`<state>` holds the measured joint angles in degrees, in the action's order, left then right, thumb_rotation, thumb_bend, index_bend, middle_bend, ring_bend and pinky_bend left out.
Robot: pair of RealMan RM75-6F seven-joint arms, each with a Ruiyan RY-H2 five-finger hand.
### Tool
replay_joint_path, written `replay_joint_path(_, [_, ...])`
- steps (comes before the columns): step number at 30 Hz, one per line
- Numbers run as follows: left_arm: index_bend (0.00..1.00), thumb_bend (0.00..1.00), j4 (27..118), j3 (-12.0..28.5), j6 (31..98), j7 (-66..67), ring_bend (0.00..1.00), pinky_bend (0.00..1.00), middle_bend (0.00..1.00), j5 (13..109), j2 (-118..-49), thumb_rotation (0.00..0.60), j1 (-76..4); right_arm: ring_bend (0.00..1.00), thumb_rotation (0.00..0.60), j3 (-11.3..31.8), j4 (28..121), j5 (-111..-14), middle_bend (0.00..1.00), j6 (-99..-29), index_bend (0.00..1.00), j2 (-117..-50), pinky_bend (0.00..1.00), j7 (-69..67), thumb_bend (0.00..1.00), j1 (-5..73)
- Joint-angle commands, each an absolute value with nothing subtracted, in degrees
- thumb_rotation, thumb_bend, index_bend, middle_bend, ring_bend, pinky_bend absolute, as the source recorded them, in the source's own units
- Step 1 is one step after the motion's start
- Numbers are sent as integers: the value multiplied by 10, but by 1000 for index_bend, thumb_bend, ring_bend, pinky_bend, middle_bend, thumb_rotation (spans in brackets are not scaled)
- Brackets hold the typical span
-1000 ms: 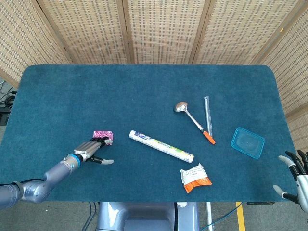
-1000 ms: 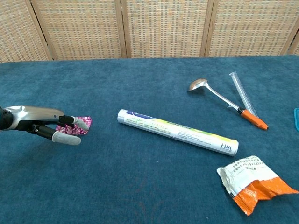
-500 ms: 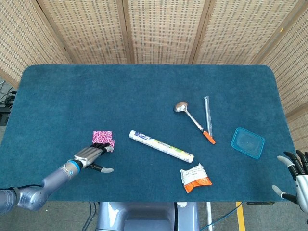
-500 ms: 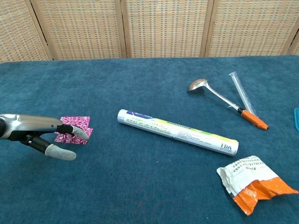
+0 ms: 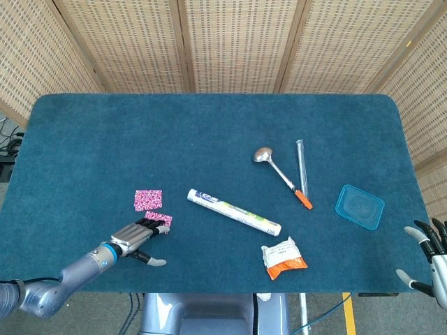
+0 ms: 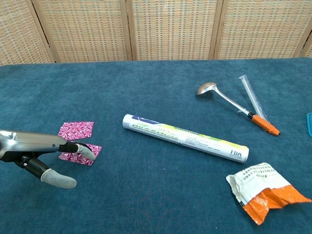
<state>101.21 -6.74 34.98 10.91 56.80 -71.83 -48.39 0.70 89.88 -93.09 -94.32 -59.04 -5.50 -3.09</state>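
Pink packet [image 6: 80, 152] half hidden under left hand [image 6: 46, 151] fingertips.

The whole blue table [image 5: 209, 132] is seen from high above in the head view, looking steeply down, wicker screens [image 5: 237, 42] beyond. A lower, closer, flatter look across its near part is given by the chest view. Shared by both: the white tube [image 5: 234, 212] [image 6: 184, 137] and what lies around it.
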Motion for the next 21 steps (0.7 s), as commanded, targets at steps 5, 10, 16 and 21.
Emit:
replay_joint_path(5, [75,0,1019,-56,386,106,0,0,0,577,-711,166,-472,0,600,7,896,-932,179,-945,217,-591,0,-58,2,-32])
replay_joint_path(10, [75,0,995,-47,395,100,0,0,0,569,-721,167,-468,0,600,7,896,-931,179,-945,218,-591,0,-59,2,-32])
replay_joint_path(16, [75,0,944,-33,373,85,0,0,0,541,-749,167,-474,0,600,7,900,-931,179,-945,218,-590,0,-54,2,-33])
replay_joint_path(21, [75,0,913,-27,363,82,0,0,0,527,-767,166,-478,0,600,6,904,-930,179,-944,217,-587,0,-50,2,-33])
